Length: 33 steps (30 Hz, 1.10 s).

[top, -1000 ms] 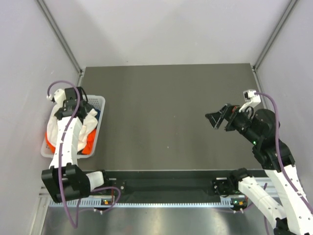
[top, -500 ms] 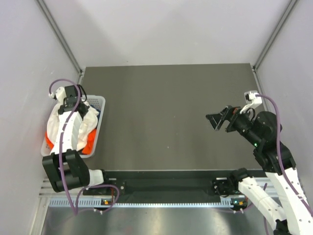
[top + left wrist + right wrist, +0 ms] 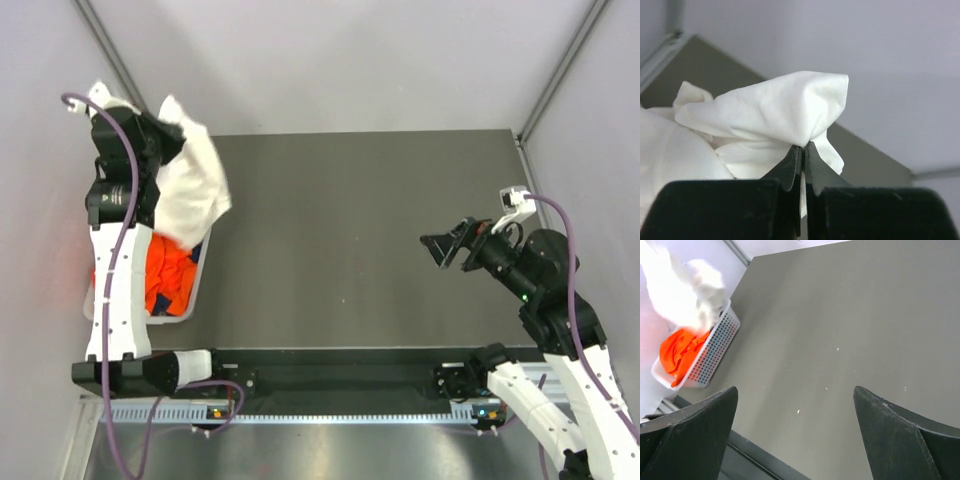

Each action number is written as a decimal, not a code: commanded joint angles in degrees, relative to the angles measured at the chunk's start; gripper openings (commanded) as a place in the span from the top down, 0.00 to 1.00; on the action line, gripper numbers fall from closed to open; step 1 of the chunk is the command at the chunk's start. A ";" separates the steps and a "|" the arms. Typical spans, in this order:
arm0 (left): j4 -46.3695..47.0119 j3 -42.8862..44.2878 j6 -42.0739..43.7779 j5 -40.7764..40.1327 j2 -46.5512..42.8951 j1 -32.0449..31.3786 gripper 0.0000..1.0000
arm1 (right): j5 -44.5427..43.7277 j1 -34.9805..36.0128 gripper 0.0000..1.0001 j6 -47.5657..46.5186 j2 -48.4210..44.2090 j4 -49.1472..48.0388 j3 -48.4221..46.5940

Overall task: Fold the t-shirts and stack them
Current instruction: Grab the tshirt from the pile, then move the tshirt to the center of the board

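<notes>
aloft, left gripper (image 3: 803, 146) tight on white t-shirt (image 3: 775, 107) over basket (image 3: 715, 352) rim; right gripper (image 3: 447, 247) agape above table (image 3: 350, 210)

the basket (image 3: 197, 282) sits far left on the table (image 3: 360, 220), two t-shirts (image 3: 163, 287) in it. another t-shirt (image 3: 190, 190) hangs from my left jaws above it.

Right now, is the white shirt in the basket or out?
Out: the white shirt hangs bunched from the shut left gripper, above the basket and the orange shirt. Whether its end touches them, cannot tell.
</notes>
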State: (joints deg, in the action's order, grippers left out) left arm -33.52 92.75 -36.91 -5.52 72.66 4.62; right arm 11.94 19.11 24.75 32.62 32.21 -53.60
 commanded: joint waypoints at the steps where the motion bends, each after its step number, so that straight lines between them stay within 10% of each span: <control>1: 9.59 11.63 -2.46 12.46 0.11 -9.93 1.00 | 2.82 0.31 0.00 0.56 -0.54 -3.55 -1.15; 8: 22.16 9.58 -9.85 24.66 1.53 -21.84 1.00 | -0.16 0.40 0.00 0.38 -1.59 -0.31 -2.82; 16: 32.01 -36.07 -15.39 31.01 -6.74 -30.00 1.00 | -6.58 0.31 0.00 1.35 -0.28 4.97 -1.51; 23: 20.29 -51.44 -11.44 21.83 -14.29 -31.34 0.36 | -7.20 0.40 0.11 1.53 7.09 2.78 2.36; 33: 11.11 -46.87 -6.42 12.02 -4.03 -31.25 0.32 | -14.80 4.96 0.53 1.34 34.25 -1.81 1.83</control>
State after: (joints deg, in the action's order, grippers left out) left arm -18.90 45.87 -44.73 9.17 65.06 -26.72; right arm 3.62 20.97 25.23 63.24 29.95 -51.11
